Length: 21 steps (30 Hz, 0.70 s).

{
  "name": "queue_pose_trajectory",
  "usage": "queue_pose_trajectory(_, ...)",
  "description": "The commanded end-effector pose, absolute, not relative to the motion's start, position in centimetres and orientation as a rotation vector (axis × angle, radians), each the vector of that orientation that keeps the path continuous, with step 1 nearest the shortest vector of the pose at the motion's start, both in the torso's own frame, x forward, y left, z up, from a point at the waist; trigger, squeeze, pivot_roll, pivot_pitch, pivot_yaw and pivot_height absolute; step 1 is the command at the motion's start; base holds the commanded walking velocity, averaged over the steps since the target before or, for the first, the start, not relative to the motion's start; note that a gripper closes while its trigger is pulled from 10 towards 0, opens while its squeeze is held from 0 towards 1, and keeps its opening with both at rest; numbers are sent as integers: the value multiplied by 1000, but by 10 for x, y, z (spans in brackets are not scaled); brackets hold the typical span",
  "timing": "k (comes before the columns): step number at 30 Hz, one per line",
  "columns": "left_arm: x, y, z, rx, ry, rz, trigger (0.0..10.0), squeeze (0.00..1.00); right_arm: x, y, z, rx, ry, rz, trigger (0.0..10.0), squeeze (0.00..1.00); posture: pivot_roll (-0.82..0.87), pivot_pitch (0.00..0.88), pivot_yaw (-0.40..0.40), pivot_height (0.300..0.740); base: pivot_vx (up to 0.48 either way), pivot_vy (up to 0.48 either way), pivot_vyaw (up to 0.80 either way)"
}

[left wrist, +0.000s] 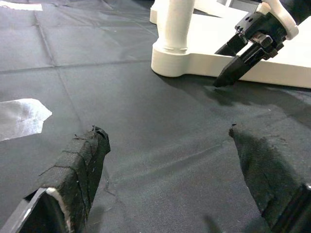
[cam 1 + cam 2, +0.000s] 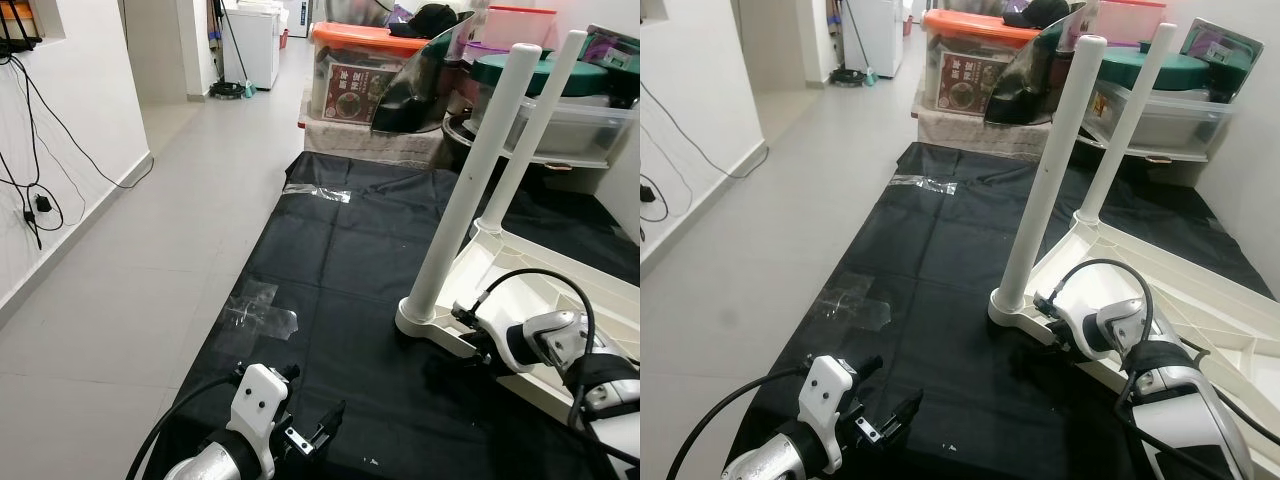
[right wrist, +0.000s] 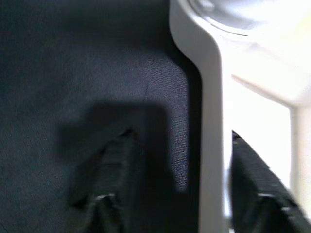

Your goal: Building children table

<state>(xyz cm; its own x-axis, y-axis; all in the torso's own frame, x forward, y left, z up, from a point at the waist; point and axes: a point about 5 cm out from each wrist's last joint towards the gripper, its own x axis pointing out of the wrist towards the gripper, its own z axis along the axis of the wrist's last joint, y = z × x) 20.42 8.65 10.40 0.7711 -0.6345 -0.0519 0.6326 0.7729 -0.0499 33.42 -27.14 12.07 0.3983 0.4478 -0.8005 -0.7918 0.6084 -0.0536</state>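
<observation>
A white children's table lies upside down on a black mat. Two white legs stand up from it, a near leg at the front corner and a far leg behind. My right gripper is open and straddles the table's rim just beside the near leg's base, one finger over the mat and the other over the table's underside. From the left wrist camera its black fingers reach down along that edge. My left gripper hovers open low over the mat, left of the table and holding nothing.
Storage boxes and clear bins line the mat's far end. Tape patches lie on the mat. Grey tiled floor runs along the left to a white wall with hanging cables.
</observation>
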Motion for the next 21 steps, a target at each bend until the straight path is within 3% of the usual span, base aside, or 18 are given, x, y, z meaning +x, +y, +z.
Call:
queue_pose_trajectory(1,202,85,103,-39,76,-690,10000,0,332,-259,116,-504,830,939,0,0,199,0,-108,740,0,0,0)
queue_pose_trajectory(7,202,85,103,-40,78,-691,10000,0,335,-243,126,-524,754,1075,0,0,197,0,-107,740,0,0,0)
queue_pose_trajectory(10,202,85,102,-40,80,-693,10000,0,334,-229,132,-623,702,1235,0,0,195,0,-107,740,0,0,0)
queue_pose_trajectory(17,203,85,102,-39,81,-694,10000,0,333,-219,134,-727,656,1323,0,0,196,0,-109,740,0,0,0)
queue_pose_trajectory(21,204,85,102,-37,79,-689,10000,0,333,-205,134,-982,569,1405,0,0,195,0,-112,740,0,0,0)
